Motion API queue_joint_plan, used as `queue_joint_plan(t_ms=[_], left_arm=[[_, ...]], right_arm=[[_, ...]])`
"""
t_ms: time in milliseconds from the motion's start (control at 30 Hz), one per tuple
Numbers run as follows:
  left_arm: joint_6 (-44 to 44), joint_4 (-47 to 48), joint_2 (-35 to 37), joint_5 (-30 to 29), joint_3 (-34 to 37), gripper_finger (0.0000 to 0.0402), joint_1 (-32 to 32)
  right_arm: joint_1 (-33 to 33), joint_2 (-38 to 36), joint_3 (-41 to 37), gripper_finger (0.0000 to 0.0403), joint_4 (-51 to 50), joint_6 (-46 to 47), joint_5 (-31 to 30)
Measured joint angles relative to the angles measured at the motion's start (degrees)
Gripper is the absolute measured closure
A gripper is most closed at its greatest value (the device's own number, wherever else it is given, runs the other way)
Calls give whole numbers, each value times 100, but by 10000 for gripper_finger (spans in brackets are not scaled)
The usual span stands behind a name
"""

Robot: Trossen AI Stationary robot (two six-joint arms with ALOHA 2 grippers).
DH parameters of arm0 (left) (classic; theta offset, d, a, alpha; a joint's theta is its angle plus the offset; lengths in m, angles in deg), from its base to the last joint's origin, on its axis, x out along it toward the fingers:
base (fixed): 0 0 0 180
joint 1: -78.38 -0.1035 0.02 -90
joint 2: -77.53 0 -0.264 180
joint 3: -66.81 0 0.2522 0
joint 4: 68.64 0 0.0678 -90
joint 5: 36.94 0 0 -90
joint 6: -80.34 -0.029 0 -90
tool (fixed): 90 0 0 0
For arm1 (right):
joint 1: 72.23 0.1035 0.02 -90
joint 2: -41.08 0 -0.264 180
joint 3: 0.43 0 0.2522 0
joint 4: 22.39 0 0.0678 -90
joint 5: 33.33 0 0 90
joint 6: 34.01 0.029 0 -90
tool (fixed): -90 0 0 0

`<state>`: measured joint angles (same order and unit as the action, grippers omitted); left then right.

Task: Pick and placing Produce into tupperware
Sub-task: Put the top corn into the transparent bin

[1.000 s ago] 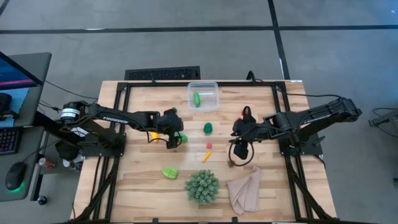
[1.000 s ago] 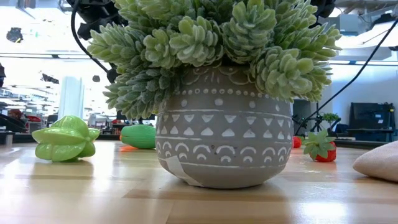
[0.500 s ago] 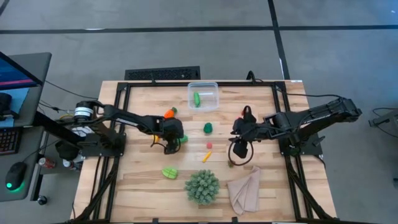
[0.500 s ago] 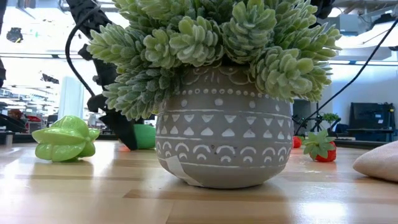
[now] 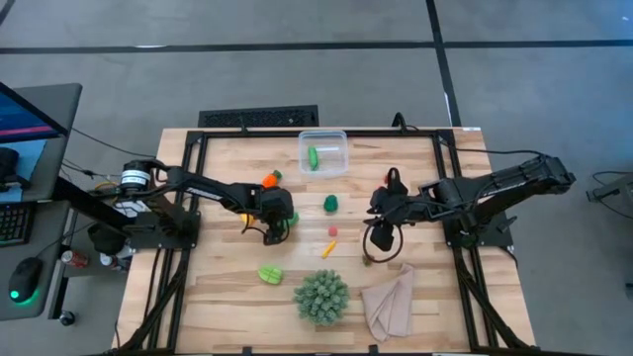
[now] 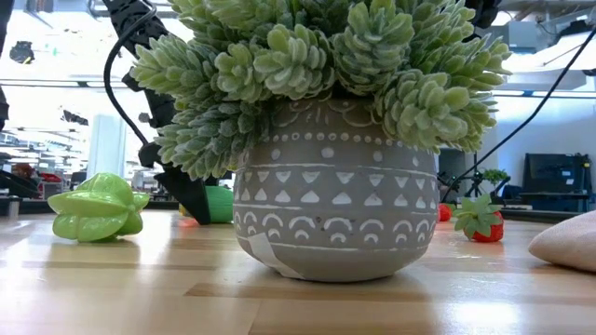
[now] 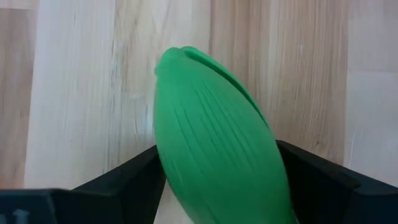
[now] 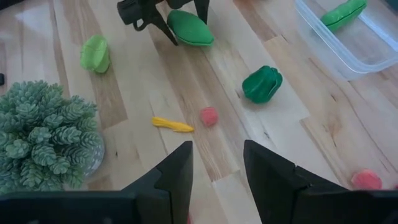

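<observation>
My left gripper (image 5: 280, 220) is down at the table left of centre, around a green ribbed pod-shaped toy (image 7: 214, 137) that lies on the wood (image 8: 189, 28). My right gripper (image 5: 374, 210) hangs open above the table right of centre and holds nothing (image 8: 216, 162). The clear tupperware (image 5: 341, 138) stands at the far edge with one green piece (image 5: 313, 156) inside. Loose on the table are a carrot (image 5: 267, 181), a green pepper (image 5: 330, 203), a red berry (image 5: 333, 231), a yellow sliver (image 5: 327, 248) and a green starfruit (image 5: 269, 274). My left gripper has the green pod between its two fingers, one finger (image 7: 124, 180) against each long side (image 7: 165, 155), across its length. The fingers come from above, pointing down. The pod lies flat on the table. Its bulge hides the fingertips.
A potted spiky plant (image 5: 321, 297) stands at the near edge and fills the low view (image 6: 335, 140). A beige cloth (image 5: 389, 302) lies to its right. A strawberry (image 6: 482, 221) sits near the cloth. Black frame rails run along both table sides.
My left gripper came down from above to the table over the green pod, and in the low view its fingers dropped in beside the pod. For the last half second it has hardly moved. The pod stayed where it was.
</observation>
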<state>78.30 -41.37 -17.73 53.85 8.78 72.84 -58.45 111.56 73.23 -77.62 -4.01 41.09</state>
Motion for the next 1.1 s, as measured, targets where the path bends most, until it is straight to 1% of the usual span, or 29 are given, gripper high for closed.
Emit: queue_joint_plan(t_ms=[133,333,433,867,1100], left_arm=[[0,-23,-2,3,-9,128,0],[1,-81,-4,25,-15,153,-2],[8,-85,-4,27,-17,159,-2],[164,-83,9,16,-20,160,-2],[243,-120,337,42,-7,160,-2]], right_arm=[[0,0,0,270,0,1,2],[0,0,0,269,0,1,4],[0,0,0,269,0,1,4],[0,0,0,270,0,1,4],[0,0,0,269,0,1,2]])
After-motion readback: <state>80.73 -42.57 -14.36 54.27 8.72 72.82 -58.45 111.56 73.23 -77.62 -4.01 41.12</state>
